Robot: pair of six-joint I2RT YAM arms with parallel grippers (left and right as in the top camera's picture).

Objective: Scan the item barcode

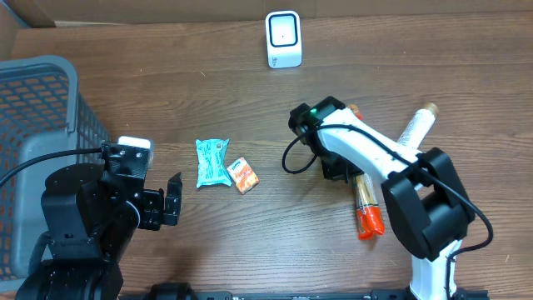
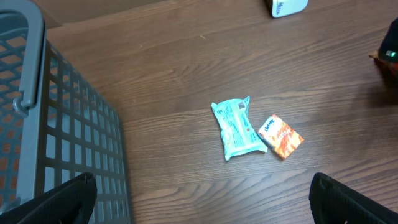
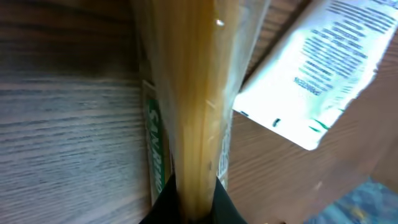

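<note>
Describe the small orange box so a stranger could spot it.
Start at the grey basket on the left and look right to mid-table. Two small items lie there; the orange box is the right-hand one, smaller than the teal packet beside it.

Overhead: even, soft room light on the bench (image 1: 208, 92), faint shadows only, no glare. My left wrist view is sharp and evenly lit. My right wrist view sits too close: spaghetti pack (image 3: 196, 93) blurred, small glint on its wrap, white packet (image 3: 311, 68) soft, print smeared.
</note>
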